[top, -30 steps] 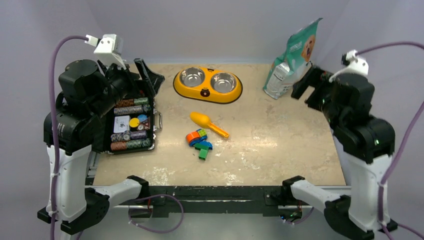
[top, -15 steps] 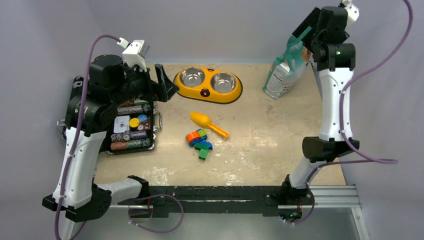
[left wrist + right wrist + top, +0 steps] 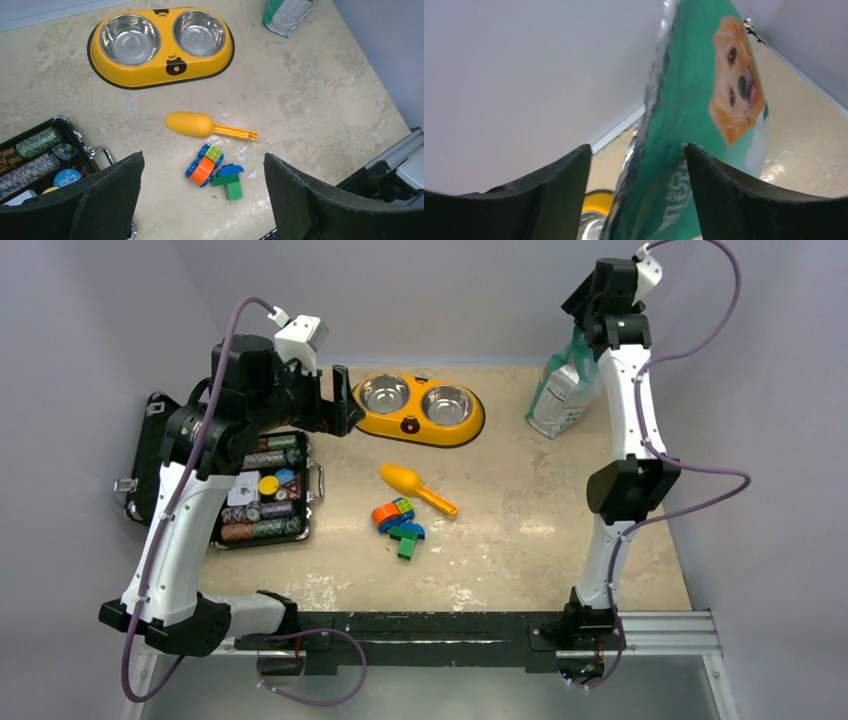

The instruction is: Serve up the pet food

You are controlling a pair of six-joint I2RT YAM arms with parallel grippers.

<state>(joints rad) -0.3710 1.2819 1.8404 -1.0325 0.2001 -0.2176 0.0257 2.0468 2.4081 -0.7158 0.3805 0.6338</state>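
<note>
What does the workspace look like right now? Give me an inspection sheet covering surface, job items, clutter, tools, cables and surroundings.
Surface: beige table, scuffed with white marks towards the front.
Job's things: pet food bag upright at the far right; yellow double bowl, both cups empty; yellow scoop lying mid-table; loose kibble, nothing seen.
Clutter: toy blocks just in front of the scoop; poker chip case open at the left.
Tools: left tool open, above the table; right tool open, straddling the bag's top edge.
Cables: purple cables arching off both arms.
Surroundings: plain walls; nothing else seen.
</note>
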